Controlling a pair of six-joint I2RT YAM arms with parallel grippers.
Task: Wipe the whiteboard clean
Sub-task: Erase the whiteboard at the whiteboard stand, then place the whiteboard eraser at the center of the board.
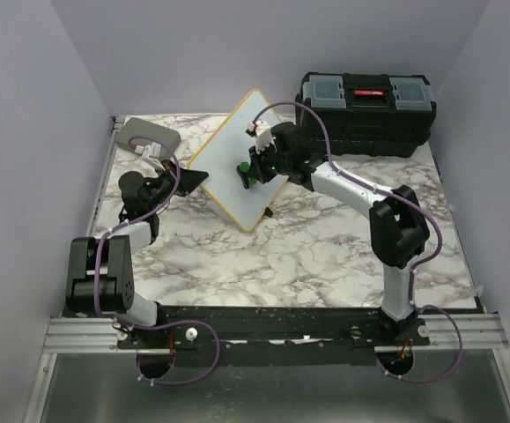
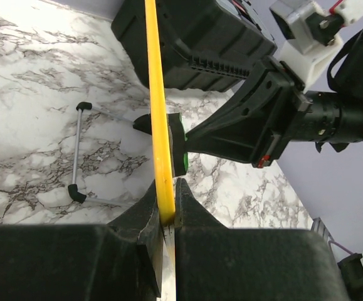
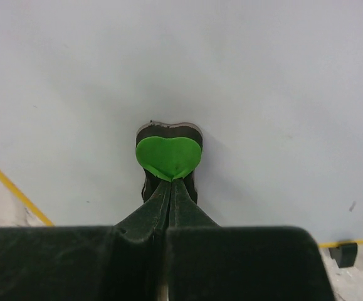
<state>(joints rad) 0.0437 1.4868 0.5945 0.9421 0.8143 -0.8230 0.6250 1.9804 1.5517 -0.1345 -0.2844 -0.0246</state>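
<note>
One whiteboard [image 1: 228, 176], tilted up. Your left gripper [image 2: 167, 207] clamped on its frame edge. Your right gripper [image 3: 168, 188] pinching one green heart eraser [image 3: 168, 155] against board. One black toolbox [image 1: 365, 110] behind.

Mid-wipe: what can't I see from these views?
Any marks on the board: too small in top view, partly behind right arm.
Spot under the eraser: right wrist view, covered by eraser and right claw.
Board face: left wrist view shows only its edge, clamped in left claw.
</note>
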